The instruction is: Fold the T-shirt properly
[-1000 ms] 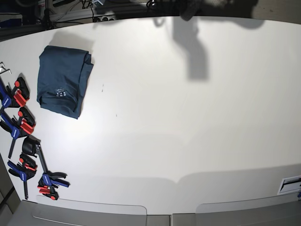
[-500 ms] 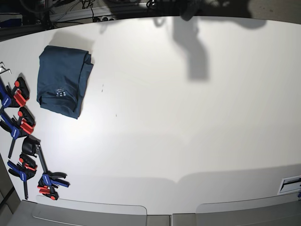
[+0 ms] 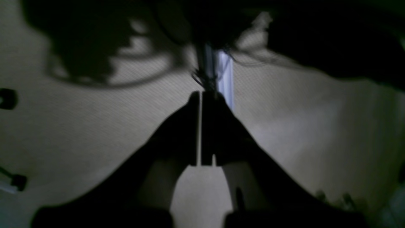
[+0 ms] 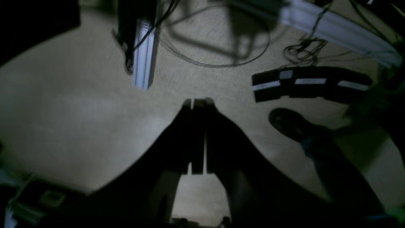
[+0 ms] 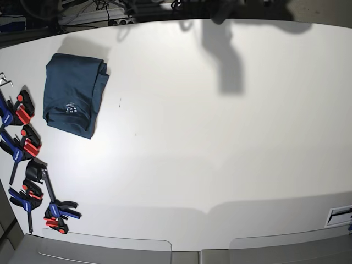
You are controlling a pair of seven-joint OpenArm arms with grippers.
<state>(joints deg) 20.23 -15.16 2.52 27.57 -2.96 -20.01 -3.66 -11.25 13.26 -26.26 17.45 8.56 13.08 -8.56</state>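
Base view bright, table (image 5: 220, 165) evenly lit, arm shadows up top — wrist views dim, blurry.

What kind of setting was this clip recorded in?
Most likely a robotics lab or workshop bench, not a home. A wide white table holds a folded T-shirt, bar clamps line one edge, and loose cables trail over the carpeted floor.

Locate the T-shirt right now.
Base view: the T-shirt lies folded at the table's far-left corner, just beyond the row of clamps along the left edge. Neither gripper touches it.
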